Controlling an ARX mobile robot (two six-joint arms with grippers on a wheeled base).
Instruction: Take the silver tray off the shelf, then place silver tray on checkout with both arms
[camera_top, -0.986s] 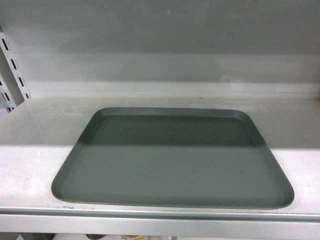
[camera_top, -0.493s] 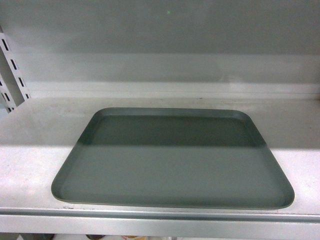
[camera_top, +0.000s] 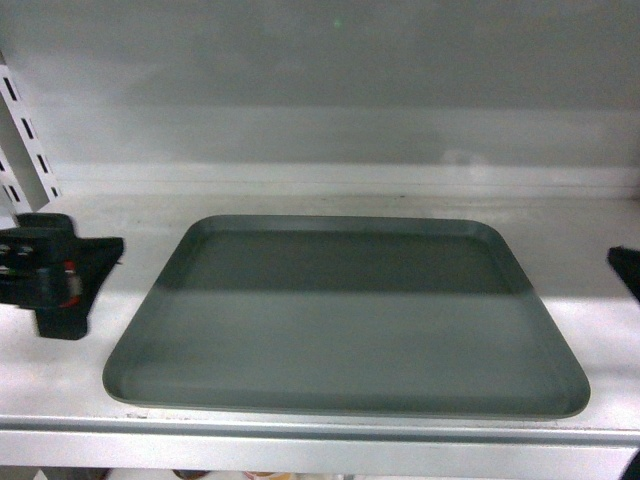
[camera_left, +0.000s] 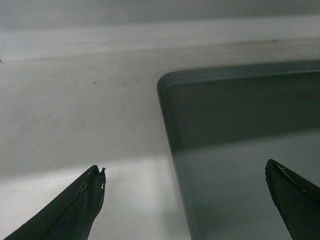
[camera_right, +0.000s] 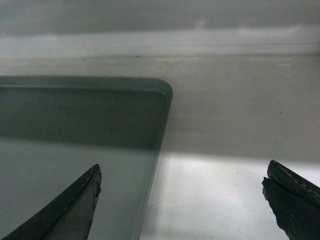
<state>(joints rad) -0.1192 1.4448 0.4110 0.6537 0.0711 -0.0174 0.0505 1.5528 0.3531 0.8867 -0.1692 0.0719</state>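
The dark grey-green tray (camera_top: 345, 315) lies flat on the shelf (camera_top: 70, 370), close to its front edge. My left arm (camera_top: 55, 275) has come in at the tray's left side, and only a black corner of my right arm (camera_top: 628, 268) shows at the right. In the left wrist view my left gripper (camera_left: 185, 166) is open, one finger over the bare shelf and the other over the tray (camera_left: 250, 125), astride its left rim. My right gripper (camera_right: 183, 166) is open the same way across the right rim of the tray (camera_right: 75, 125). Neither holds anything. The checkout is out of view.
A grey back panel (camera_top: 330, 80) closes the shelf behind the tray. A slotted upright (camera_top: 25, 150) stands at the far left, just behind the left arm. The shiny front edge (camera_top: 320, 440) runs below the tray.
Both arms have come into the head view, the left from the left side and the right just at the right edge. The tray has not moved.
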